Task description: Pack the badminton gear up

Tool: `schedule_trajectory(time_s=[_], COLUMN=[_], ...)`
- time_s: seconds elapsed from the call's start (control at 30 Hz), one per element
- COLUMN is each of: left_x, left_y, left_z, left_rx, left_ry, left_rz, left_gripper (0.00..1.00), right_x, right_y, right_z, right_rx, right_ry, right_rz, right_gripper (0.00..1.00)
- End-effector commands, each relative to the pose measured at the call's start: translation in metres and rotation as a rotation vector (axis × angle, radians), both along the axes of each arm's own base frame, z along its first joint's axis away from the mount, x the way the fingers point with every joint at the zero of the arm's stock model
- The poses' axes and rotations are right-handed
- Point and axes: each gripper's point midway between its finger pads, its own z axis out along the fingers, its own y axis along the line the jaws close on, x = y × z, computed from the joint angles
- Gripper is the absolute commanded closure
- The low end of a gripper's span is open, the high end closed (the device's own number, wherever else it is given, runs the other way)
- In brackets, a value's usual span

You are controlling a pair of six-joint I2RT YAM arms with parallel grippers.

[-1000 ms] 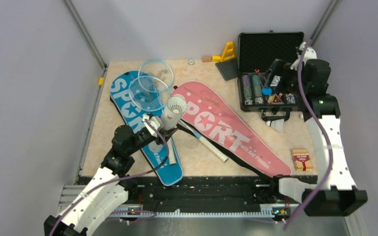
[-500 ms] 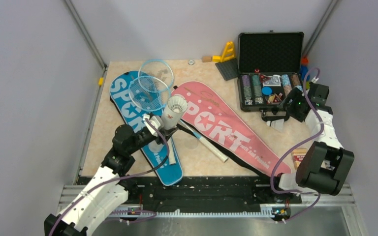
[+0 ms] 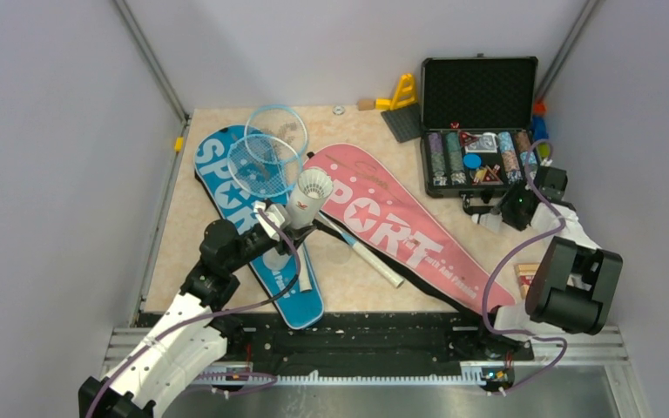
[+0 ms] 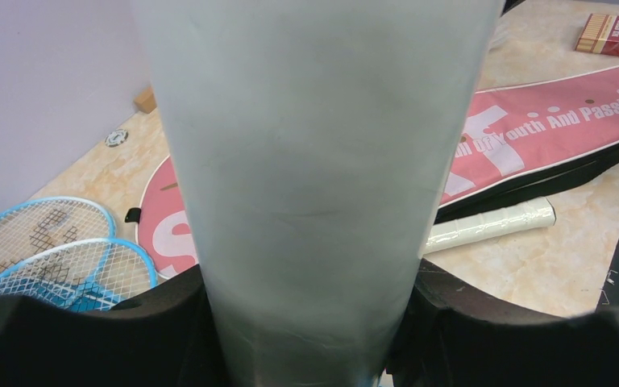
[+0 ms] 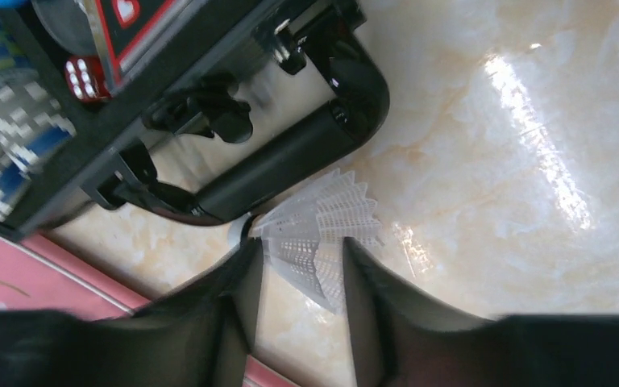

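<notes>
Shuttlecock [image 5: 318,234] now sits between the spread fingers of my right pincer [image 5: 297,270]. That arm has swung down from over the poker case [image 5: 89,97], whose handle [image 5: 290,157] lies just beyond. Left pincer [image 4: 310,347] stays clamped on the tube [image 4: 306,161]. Closing on the shuttle looks like the next move.

Beige table [image 3: 200,226] carries blue cover [image 3: 215,165], pink cover [image 3: 401,235]; also black case [image 3: 479,96], red box [image 3: 527,277], shuttlecock [image 5: 318,242].

Reads "SPORT" in large white capitals across the pink cover [image 3: 383,228]. Carries smaller white lettering, "Youth And Passion", along its edge in the left wrist view. Shows "SPOR" in white on the blue cover [image 3: 212,164], later letters covered. Print on the small red box [image 4: 612,36] too small to read.
</notes>
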Motion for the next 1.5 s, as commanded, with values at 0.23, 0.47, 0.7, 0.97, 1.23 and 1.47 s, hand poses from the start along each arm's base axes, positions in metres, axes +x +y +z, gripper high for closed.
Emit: schedule_trajectory(time_s=[0.23,0.47,0.7,0.97,1.23,1.47], left_x=[0.001,-0.003,-0.003,-0.004,-0.003,-0.005], left_y=[0.000,-0.009,-0.016,-0.017,-0.018,-0.021], left_z=[0.015,0.012,0.006,0.004,0.003,0.003], left_rx=[-0.023,-0.015,0.006,0.016,0.014,0.013], left_ry=[-0.040,-0.034,0.003,0.011,0.011,0.008], left_rz=[0.001,-0.064,-0.103,-0.115,-0.116,-0.138], left_gripper=[0.71,0.71,0.71,0.71,0.71,0.71], right_x=[0.002,-0.052,-0.123,-0.144,-0.132,-0.132], right_y=[0.049,0.201,0.304,0.383,0.417,0.437], right_z=[0.091,0.234,0.363,0.387,0.359,0.314], right_rx=[0.084,0.016,0.097,0.065,-0.026,0.066], right_ry=[-0.298,-0.639,-1.038,-1.056,-0.928,-0.689], right_rz=[0.216,0.824,1.267,1.505,1.529,1.514], right_gripper=[1.00,1.00,1.00,1.00,1.00,1.00])
